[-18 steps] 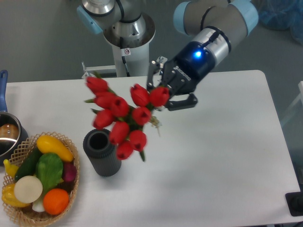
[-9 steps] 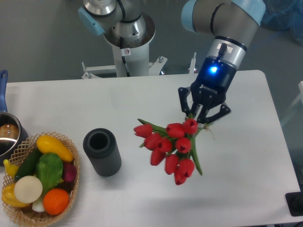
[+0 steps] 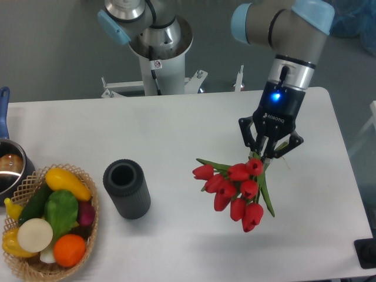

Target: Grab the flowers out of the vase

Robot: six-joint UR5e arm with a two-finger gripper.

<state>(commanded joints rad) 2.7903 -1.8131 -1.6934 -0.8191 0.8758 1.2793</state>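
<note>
Gripper [image 3: 267, 154] clamping flowers [image 3: 238, 187], vase [image 3: 127, 189] empty

Bright, even light; soft shadows, perhaps slight blur.

We see a white table [image 3: 176, 129] with rounded corners. On it, left of centre, the dark grey ribbed vase [image 3: 126, 189] stands upright, its mouth open. At the front left corner sits a wicker basket [image 3: 88, 241] of fruit and vegetables; a metal pot [image 3: 10, 170] with a blue handle is at the left edge.
</note>
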